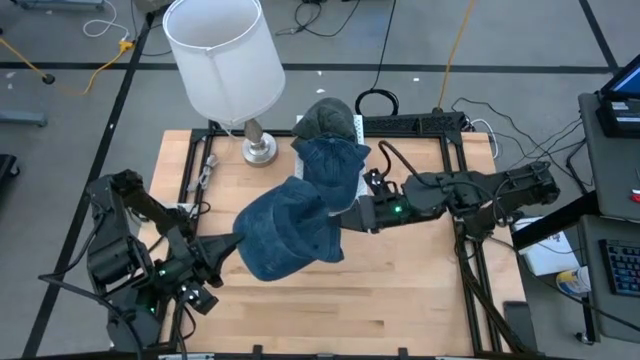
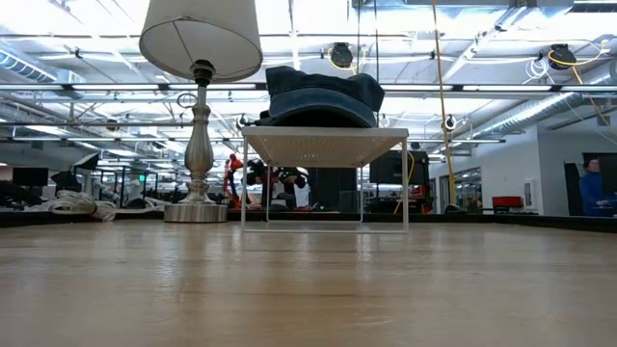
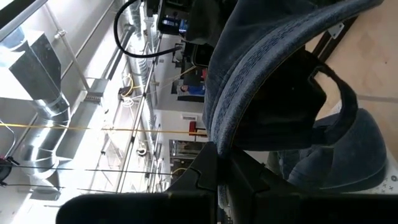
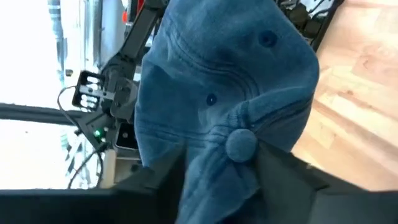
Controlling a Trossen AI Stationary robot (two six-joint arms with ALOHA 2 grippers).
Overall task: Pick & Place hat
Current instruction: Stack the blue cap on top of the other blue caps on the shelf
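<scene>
Denim fills both wrist views: a blue hat [image 1: 285,232] hangs above the table [image 1: 400,290], held between two arms. From the left, the left tool [image 1: 232,245] is clamped together on the hat's brim. From the right, the right tool [image 1: 345,215] has its fingers [image 4: 165,171] apart around the crown's top button. More hats [image 1: 330,140] lie piled on a white rack [image 2: 323,145] beside a lamp [image 1: 225,60].

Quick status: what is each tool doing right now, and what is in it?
Left tool: closed on the brim edge of the blue denim hat, holding it up.
Right tool: fingers either side of the hat's crown; a firm grip cannot be told.
</scene>
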